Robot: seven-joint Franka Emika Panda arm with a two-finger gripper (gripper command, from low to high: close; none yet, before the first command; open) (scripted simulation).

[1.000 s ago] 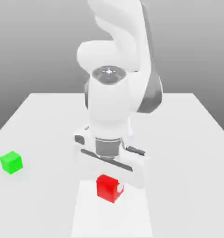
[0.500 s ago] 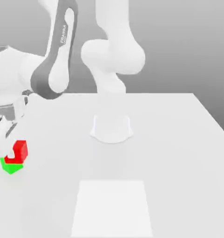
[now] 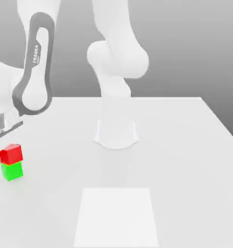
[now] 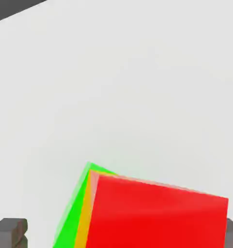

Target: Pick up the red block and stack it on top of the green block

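Observation:
The red block [image 3: 10, 153] sits on top of the green block [image 3: 12, 171] near the exterior view's left edge, turned a little relative to it. The arm's hand [image 3: 3, 121] hangs just above and to the left of the stack. In the hand view the red block [image 4: 157, 213] covers most of the green block [image 4: 72, 218]. My gripper [image 4: 120, 232] is open. Its dark fingertips [image 4: 9, 231] stand on either side of the red block, and on one side there is a clear gap.
The arm's white base [image 3: 116, 135] stands at the middle of the white table [image 3: 186, 145]. A lighter square patch [image 3: 116, 215] lies near the front edge. The stack is close to the table's left border.
The arm swung from the front middle to the left carrying the red block. The red block now rests on the green one, and the jaws have opened off it.

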